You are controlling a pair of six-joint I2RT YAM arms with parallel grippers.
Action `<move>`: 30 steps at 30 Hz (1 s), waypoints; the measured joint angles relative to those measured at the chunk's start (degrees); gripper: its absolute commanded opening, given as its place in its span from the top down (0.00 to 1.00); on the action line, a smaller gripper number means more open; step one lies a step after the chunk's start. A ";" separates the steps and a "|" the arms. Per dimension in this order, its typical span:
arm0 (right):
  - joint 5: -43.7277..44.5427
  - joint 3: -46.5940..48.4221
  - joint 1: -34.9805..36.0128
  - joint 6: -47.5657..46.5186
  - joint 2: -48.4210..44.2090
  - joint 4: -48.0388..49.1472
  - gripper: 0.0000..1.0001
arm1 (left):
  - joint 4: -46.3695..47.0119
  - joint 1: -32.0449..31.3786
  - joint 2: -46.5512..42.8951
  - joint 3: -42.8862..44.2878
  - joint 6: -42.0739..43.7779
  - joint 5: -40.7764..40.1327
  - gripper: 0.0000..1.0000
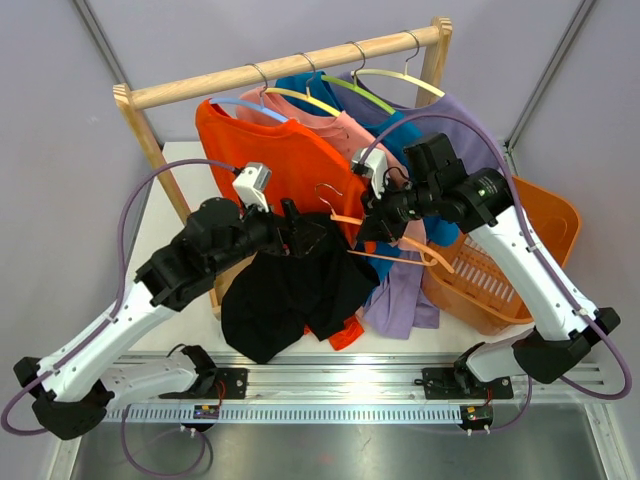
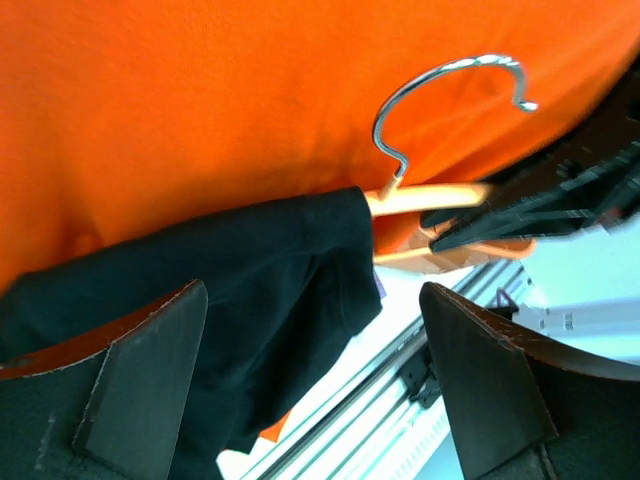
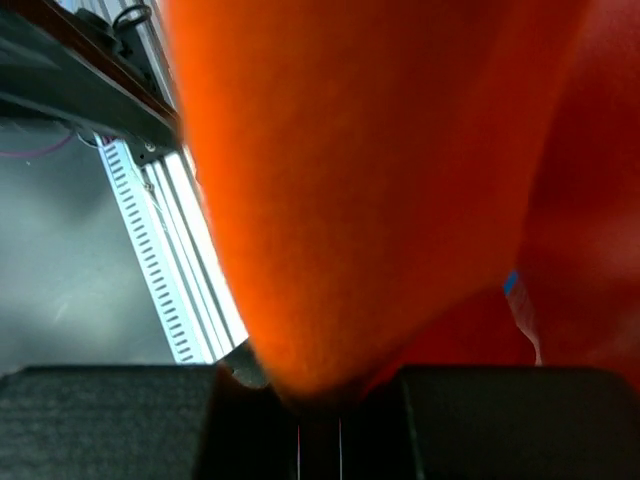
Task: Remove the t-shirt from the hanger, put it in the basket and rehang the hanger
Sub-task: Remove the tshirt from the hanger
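A black t-shirt (image 1: 290,290) hangs in a bunch in front of the rack, its lower part draped onto the table. My left gripper (image 1: 298,232) sits at its top edge, open, the cloth (image 2: 230,290) lying between and beyond the wide-apart fingers (image 2: 150,360). Just to the right is a peach plastic hanger (image 1: 395,250) with a metal hook (image 2: 450,80). My right gripper (image 1: 378,222) is shut on the hanger near its neck, with the orange shirt showing as a blur (image 3: 330,200) at the jaws (image 3: 320,395). The shirt's sleeve touches the hanger's arm (image 2: 430,197); whether it rests on it is unclear.
A wooden rack rail (image 1: 290,62) carries several shirts on hangers: orange (image 1: 270,150), pink (image 1: 335,130), blue and purple (image 1: 455,120). An orange laundry basket (image 1: 520,280) stands at the right. An aluminium rail (image 1: 340,380) runs along the near table edge.
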 measured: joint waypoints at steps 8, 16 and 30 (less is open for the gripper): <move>-0.17 0.02 0.00 3.52 0.55 0.92 1.00 | 2.03 -7.61 6.32 -0.33 -5.95 -12.90 0.20; -0.66 0.02 0.00 5.09 0.83 1.62 1.00 | 0.85 -10.40 11.52 0.98 -8.90 -22.51 0.50; -1.22 -0.72 0.00 -0.81 -0.55 1.27 1.00 | -0.83 -10.56 9.97 1.18 -8.76 -28.28 1.00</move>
